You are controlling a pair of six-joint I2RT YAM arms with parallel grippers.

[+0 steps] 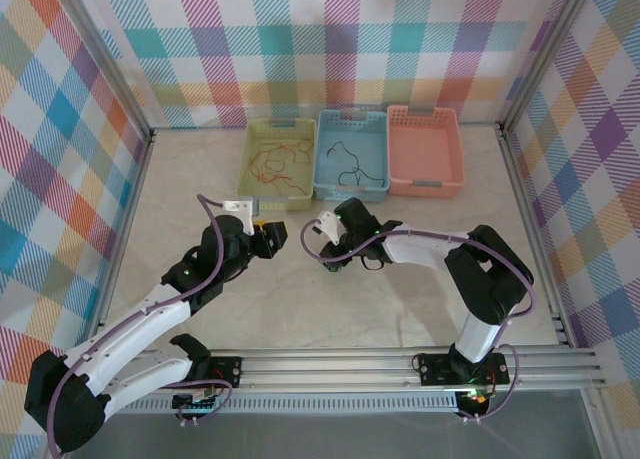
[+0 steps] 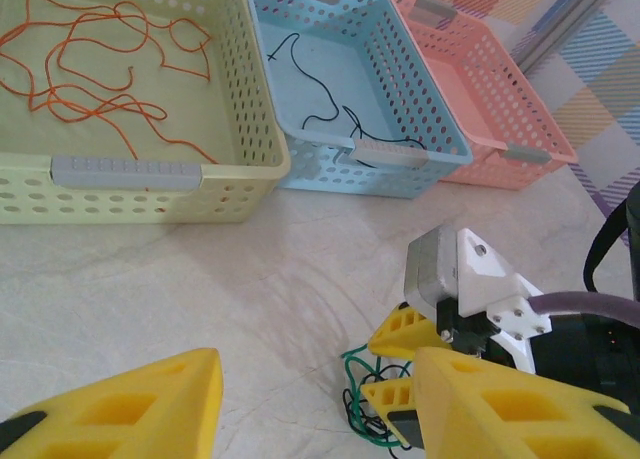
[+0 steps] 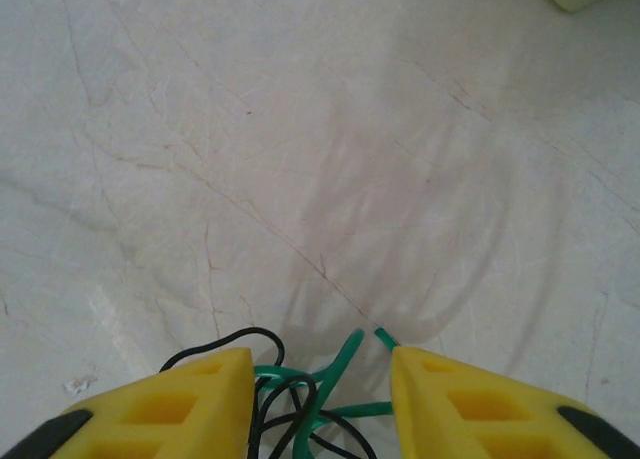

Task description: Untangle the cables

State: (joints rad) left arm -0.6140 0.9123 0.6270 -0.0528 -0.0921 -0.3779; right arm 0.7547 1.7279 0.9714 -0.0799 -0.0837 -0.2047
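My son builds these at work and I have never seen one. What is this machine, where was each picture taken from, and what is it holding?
These are two robot arms bolted at the near edge of a table. The overhead picture looks down from above and behind them; the other two come from a camera on each wrist, so the yellow wedges there are that arm's own fingers. At the back stand a yellow-green basket with orange cables, a blue basket with black cables, and a pink basket. On the table lies a small tangle of green and black cables. The right gripper straddles it, jaws apart, nothing gripped yet. The left gripper is open and holds nothing.
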